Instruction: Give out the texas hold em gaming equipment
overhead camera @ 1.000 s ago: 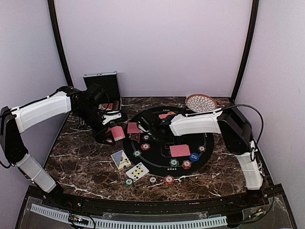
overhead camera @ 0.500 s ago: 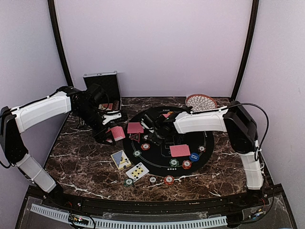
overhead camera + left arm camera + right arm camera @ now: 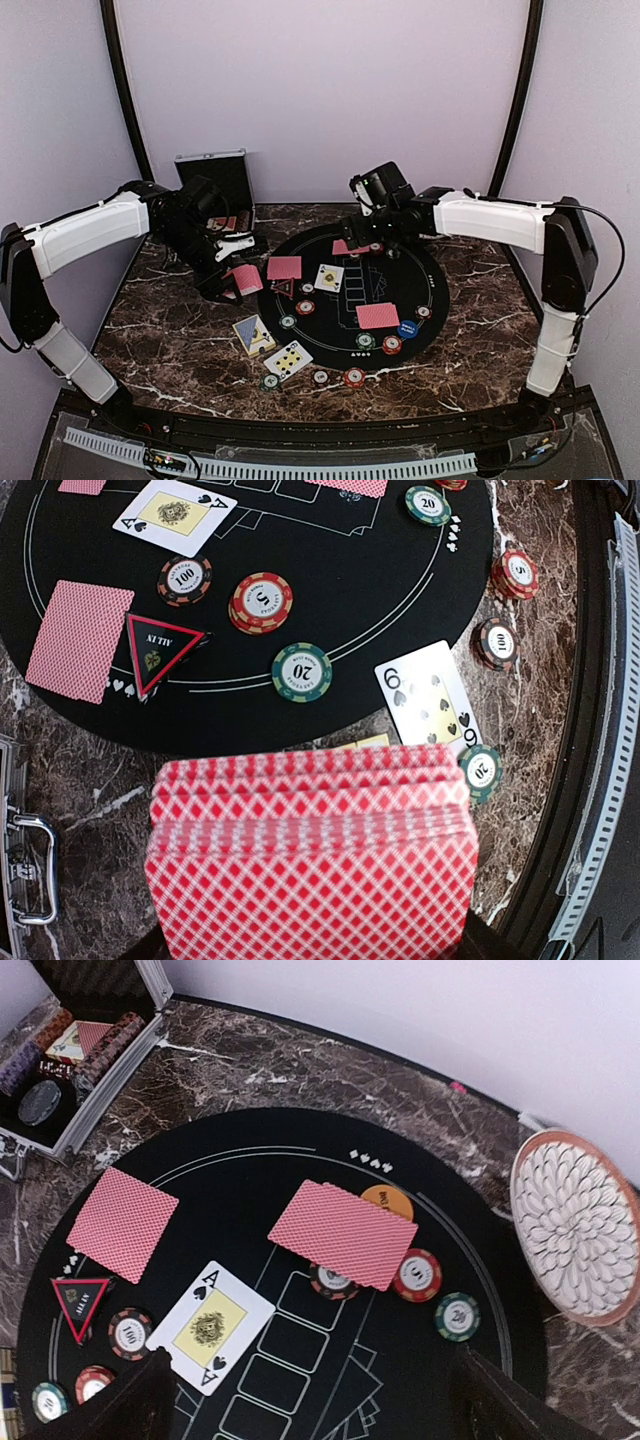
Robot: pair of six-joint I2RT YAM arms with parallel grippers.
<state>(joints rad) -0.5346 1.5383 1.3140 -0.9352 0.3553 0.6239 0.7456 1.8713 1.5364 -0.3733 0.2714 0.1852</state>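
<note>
My left gripper point(image 3: 228, 282) is shut on a deck of red-backed cards point(image 3: 310, 860) held over the table's left side; its fingers are hidden by the deck. My right gripper point(image 3: 315, 1405) hangs open and empty above the far part of the black mat point(image 3: 430, 285). Below it lies a face-up ace of spades point(image 3: 210, 1325), free of the fingers. Red-backed cards point(image 3: 343, 1233) lie face down on the mat. The red-edged triangle marker point(image 3: 160, 650) sits beside one of them. Poker chips point(image 3: 301, 670) are scattered over the mat and table.
The open silver case point(image 3: 215, 180) stands at the back left with chips inside. The woven dish point(image 3: 580, 1225) sits at the back right edge of the mat. A face-up card and a card box lie on the marble near the mat's front left.
The right gripper opened, left the ace of spades face up on the mat, and pulled up and back toward the far right. The left arm and its deck have not moved.
</note>
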